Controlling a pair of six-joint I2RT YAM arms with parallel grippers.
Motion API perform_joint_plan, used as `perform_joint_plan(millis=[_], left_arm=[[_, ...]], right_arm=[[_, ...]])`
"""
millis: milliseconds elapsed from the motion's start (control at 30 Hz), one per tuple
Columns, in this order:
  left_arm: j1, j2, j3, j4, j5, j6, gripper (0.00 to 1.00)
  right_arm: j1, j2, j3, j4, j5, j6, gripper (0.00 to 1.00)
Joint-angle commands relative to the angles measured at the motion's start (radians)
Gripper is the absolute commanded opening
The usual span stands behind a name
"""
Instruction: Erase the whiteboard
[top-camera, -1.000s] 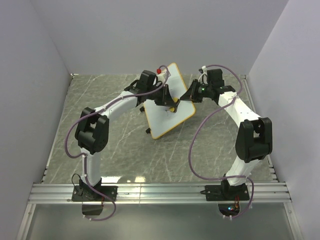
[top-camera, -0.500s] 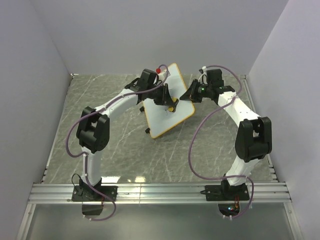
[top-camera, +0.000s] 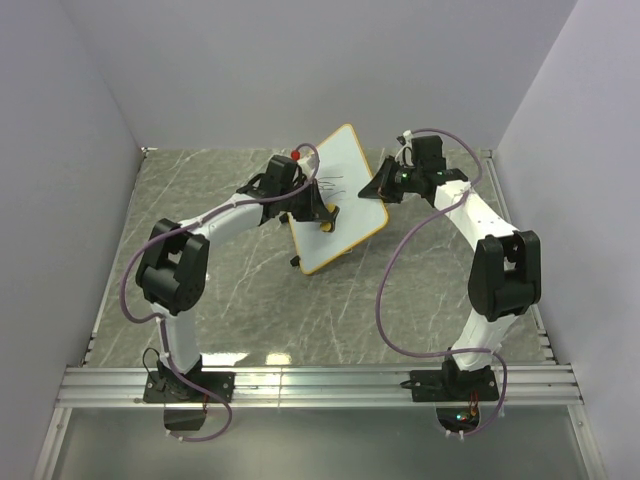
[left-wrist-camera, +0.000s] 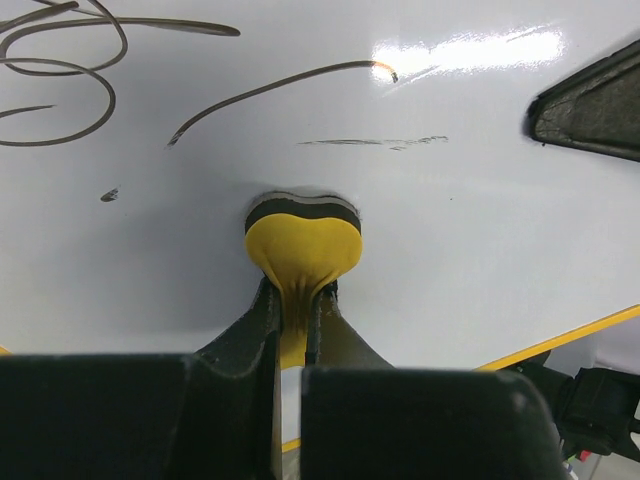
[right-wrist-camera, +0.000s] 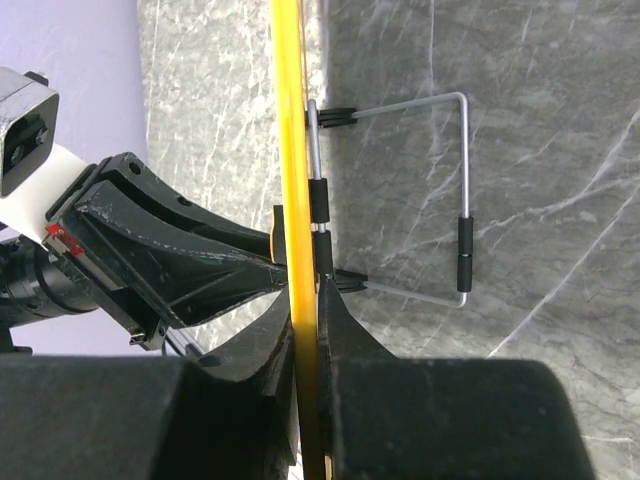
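Eraser (left-wrist-camera: 303, 245) on whiteboard (top-camera: 352, 195) face, scribbles (left-wrist-camera: 180, 22) higher up (wire stand (right-wrist-camera: 462, 250) behind)

From high above and behind the arm bases, looking down and forward over the whole grey marble-patterned tabletop (top-camera: 230, 290); far enough back to take in both arms and, at upper centre, the small rectangular whiteboard with a thin orange-yellow frame (top-camera: 350, 205). From the left wrist, very near, facing the whiteboard's glossy face past the left gripper (left-wrist-camera: 300, 300) and the yellow bone-shaped foam eraser (left-wrist-camera: 303, 250). From the right wrist, equally near, sighting edge-on along the frame past the right gripper (right-wrist-camera: 305, 290), with tabletop across the right half. Common to all three: whiteboard and left gripper.
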Motion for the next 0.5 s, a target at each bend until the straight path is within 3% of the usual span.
perform_joint_plan(millis=[0,267,467], left_arm=[[-0.042,0.102,-0.073,-0.132,-0.062,0.017,0.0],[0.007,0.048,-0.173,-0.096,-0.06,0.01,0.0],[0.058,0.079,-0.037,-0.145,-0.069,0.028,0.0]], right_arm=[[0.061,0.0,0.029,-0.074,-0.004,0.073,0.0],[0.058,-0.054,-0.022,-0.101,-0.019,0.067,0.0],[0.061,-0.104,-0.095,-0.117,-0.018,0.047,0.0]])
